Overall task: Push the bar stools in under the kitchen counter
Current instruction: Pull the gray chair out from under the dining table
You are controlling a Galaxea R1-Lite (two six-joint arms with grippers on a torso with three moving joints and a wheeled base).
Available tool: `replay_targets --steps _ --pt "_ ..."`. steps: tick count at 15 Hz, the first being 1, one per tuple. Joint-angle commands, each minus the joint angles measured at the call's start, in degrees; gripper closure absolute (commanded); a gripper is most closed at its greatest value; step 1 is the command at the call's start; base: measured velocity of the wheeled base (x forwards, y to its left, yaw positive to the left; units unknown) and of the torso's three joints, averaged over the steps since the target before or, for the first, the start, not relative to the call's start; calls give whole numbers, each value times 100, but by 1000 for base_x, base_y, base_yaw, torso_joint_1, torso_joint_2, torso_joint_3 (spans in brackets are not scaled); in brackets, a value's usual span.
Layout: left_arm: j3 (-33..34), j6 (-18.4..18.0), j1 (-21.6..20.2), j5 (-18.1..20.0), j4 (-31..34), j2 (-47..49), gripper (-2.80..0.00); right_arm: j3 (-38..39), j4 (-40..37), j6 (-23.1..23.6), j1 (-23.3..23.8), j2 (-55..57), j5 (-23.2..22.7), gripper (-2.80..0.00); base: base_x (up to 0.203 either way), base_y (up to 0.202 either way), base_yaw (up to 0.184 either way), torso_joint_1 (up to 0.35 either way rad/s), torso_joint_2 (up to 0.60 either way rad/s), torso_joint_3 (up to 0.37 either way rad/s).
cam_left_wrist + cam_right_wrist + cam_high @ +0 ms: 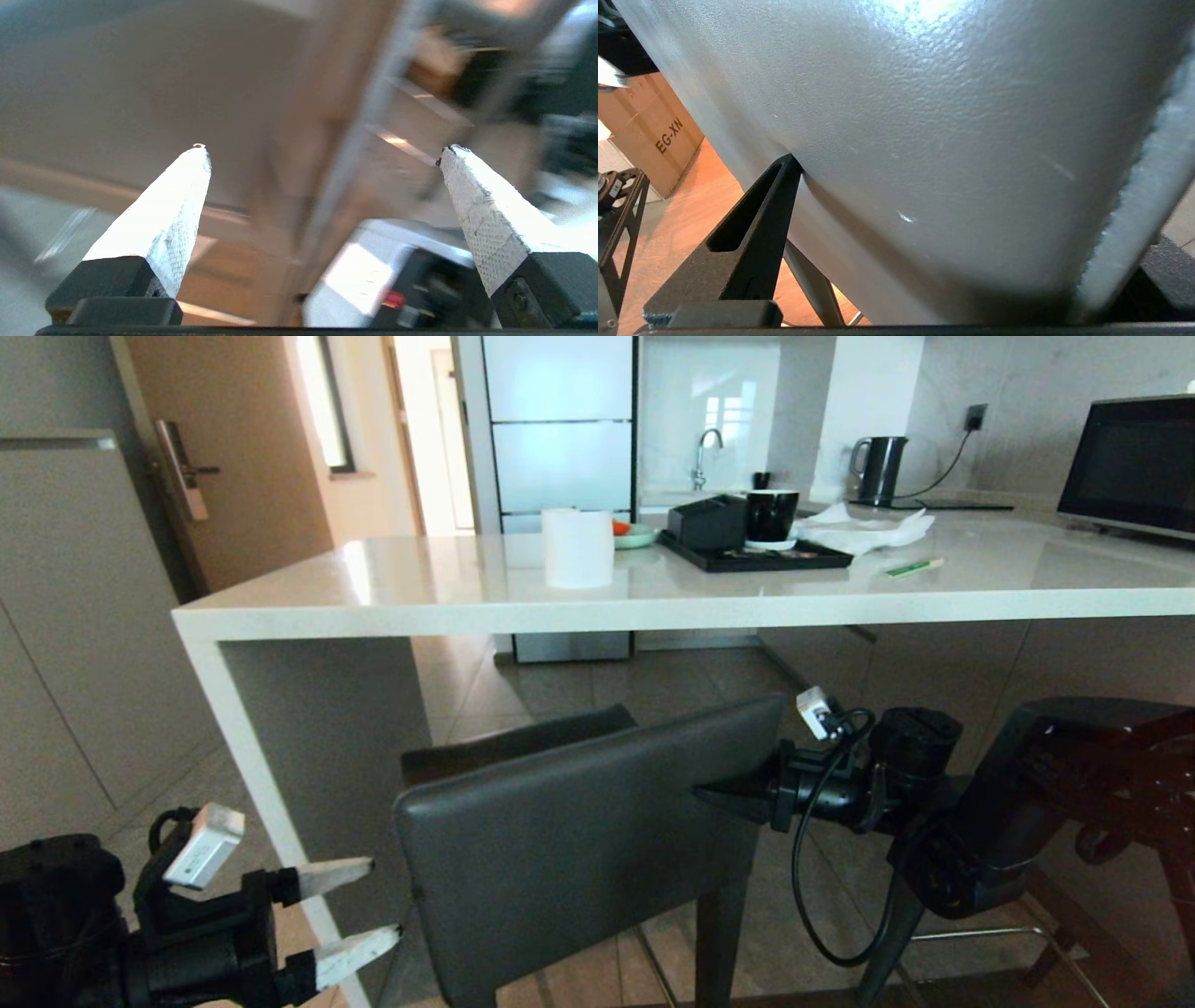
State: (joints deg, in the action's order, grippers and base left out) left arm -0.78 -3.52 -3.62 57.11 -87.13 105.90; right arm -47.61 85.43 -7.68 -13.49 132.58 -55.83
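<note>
**Right gripper on the backrest, counter dead ahead**

One bar stool (579, 840) stands in front of the kitchen counter (653, 602), its dark grey backrest (597, 821) facing the robot and its seat just reaching the line of the slab's near edge. The stool's long backrest runs left to right, at an angle to that edge with its left end nearer the robot, and the opening under the counter lies beyond it, on the far side.

The right gripper (719, 795) is at the backrest's right end. The right wrist view shows the grey padding filling the space between its jaws, with one dark finger (752, 224) pressed against the surface, so it appears closed around the backrest edge.

The left gripper (359, 907) hangs low at the near left, just beside the backrest's left end without touching it. Its white fingers (168, 219) stand wide apart with nothing between them.

The right arm is the one in contact; a push from there alone would likely swing the stool rather than slide it straight. The counter's white side panel (280, 784) stands close on the left, leaving little margin there.
</note>
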Motion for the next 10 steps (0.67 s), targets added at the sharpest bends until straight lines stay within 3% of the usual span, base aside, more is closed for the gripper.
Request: replay_targets --steps 1,6,10 --pt "-209 -2 445 -598 -53 35 -280 14 44 -5 5 -40 -33 -280 0 0 0 0 0 0" --pt "-978 16 783 -764 -53 703 -280 112 71 5 5 -65 -33 -280 0 0 0 0 0 0" --pt "-1527 47 598 -779 -53 1187 -280 353 79 15 -149 -329 -33 -280 0 0 0 0 0 0"
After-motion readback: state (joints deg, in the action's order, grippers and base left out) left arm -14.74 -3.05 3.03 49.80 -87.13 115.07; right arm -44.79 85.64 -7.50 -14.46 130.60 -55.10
